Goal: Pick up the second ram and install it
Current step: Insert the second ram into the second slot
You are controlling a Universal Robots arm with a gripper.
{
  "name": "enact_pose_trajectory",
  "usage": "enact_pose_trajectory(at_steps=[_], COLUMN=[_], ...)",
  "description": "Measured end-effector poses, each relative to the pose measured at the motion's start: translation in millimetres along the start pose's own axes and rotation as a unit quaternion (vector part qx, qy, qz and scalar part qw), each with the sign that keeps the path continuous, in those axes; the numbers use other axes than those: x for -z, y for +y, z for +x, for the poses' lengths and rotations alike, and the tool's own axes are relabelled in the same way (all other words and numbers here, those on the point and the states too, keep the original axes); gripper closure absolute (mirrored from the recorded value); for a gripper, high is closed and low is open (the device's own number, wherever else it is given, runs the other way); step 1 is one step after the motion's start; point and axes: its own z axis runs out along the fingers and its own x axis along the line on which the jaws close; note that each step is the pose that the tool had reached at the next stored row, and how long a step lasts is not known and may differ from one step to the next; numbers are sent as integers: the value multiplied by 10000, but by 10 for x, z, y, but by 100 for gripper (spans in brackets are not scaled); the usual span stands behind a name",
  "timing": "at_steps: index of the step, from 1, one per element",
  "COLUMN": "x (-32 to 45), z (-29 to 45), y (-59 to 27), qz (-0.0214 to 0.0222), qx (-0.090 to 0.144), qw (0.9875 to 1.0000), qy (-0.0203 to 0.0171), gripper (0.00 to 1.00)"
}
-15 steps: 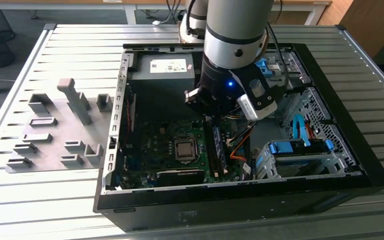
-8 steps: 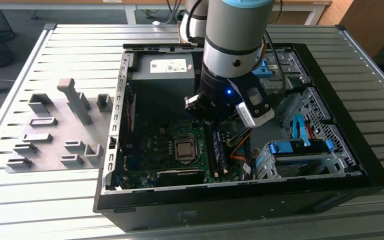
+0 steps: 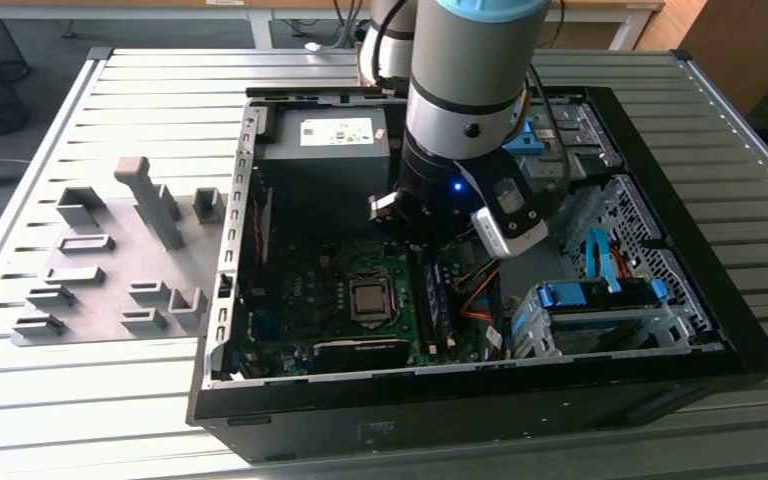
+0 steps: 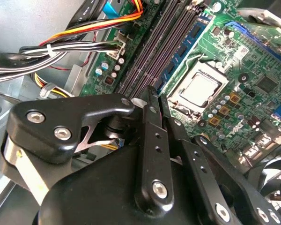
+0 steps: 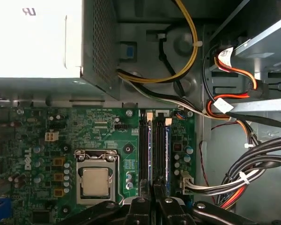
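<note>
My gripper [image 4: 155, 96] hangs inside the open computer case [image 3: 244, 200], low over the end of the memory slots [image 5: 154, 145]. Its two thin black fingers [image 5: 147, 190] stand together, nearly shut, most likely with something thin between them. A blue ram stick with black chips [image 4: 182, 51] stands in the slot nearest the processor. Another blue board edge [image 5: 167, 145] stands in a slot further from it. I cannot tell which of the two is the second ram. In the exterior view a blue stick [image 3: 435, 300] stands upright in the slots just in front of the arm.
The processor socket [image 5: 94, 180] lies beside the slots. Cable bundles [image 5: 253, 164] run along their other side. The power supply [image 5: 37, 37] sits at one end of the case. Drive bays with light-blue latches [image 3: 598, 295] are at the exterior view's right, a grey fixture board [image 3: 104, 270] at its left.
</note>
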Motion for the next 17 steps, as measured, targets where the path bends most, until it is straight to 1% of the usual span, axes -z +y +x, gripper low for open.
enact_pose_trajectory(at_steps=[11, 12, 17], x=[-200, -210, -210], z=[1, 1, 1], y=[-9, -9, -10], qz=[-1, -2, 0], qx=[-28, -27, -22], qw=[10000, 10000, 10000], qy=[0, 0, 0], gripper=[86, 86, 86])
